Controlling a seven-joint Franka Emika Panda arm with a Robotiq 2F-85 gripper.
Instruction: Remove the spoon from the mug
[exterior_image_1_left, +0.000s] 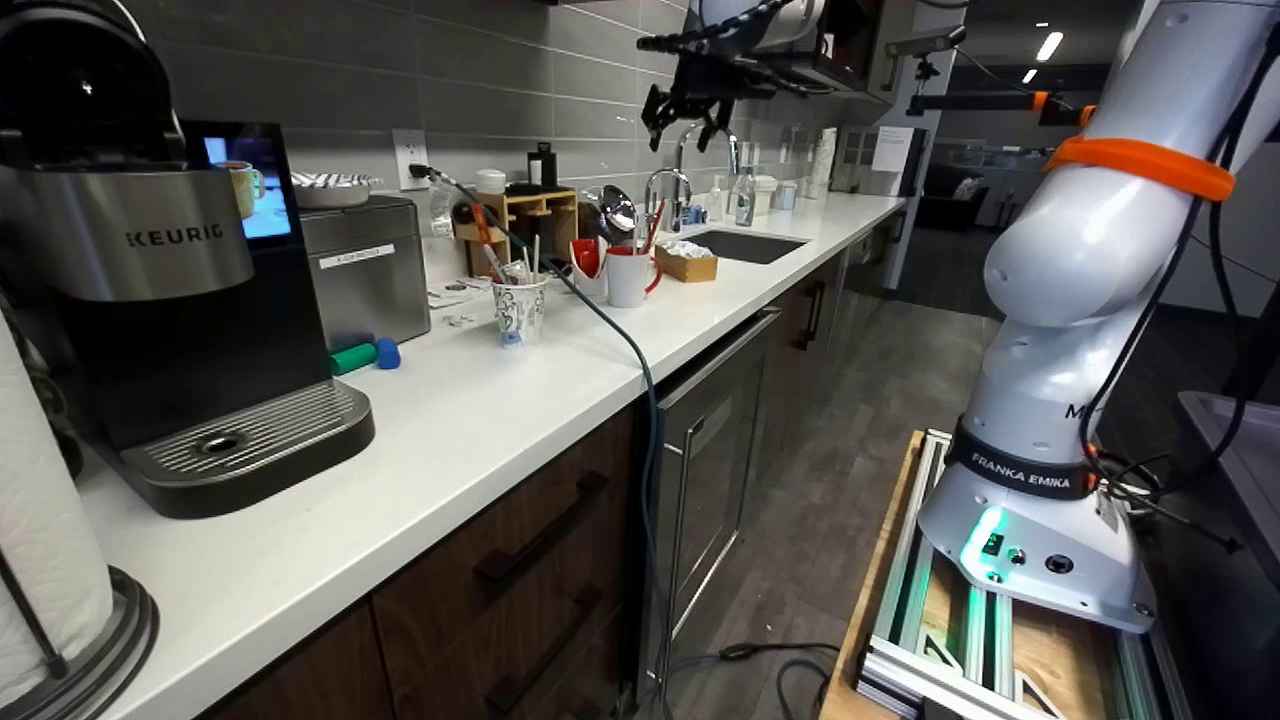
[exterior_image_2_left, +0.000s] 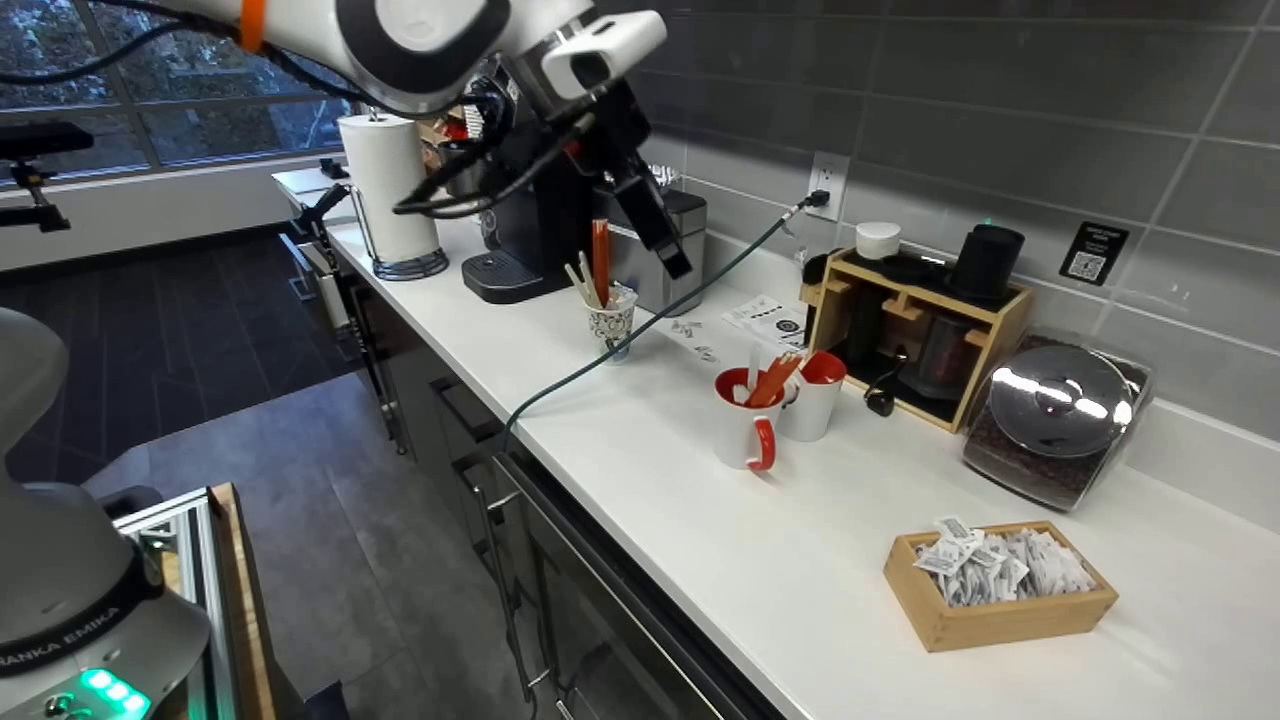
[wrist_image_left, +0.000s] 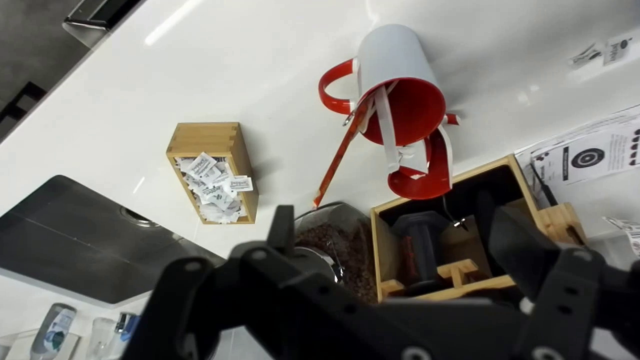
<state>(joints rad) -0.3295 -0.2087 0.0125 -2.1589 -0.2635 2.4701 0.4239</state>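
Observation:
The white mug with red inside and a red handle stands upright on the counter in the wrist view and in both exterior views. A flat white stick, possibly the spoon's handle, and an orange stick stick out of it. A spoon bowl is not visible. My gripper is open and empty, fingers wide apart. It hangs well above the counter in both exterior views, apart from the mug.
A second red-lined white cup stands against the mug. Behind are a wooden rack and a clear jar. A packet box, a patterned cup with sticks and a cable across the counter are near.

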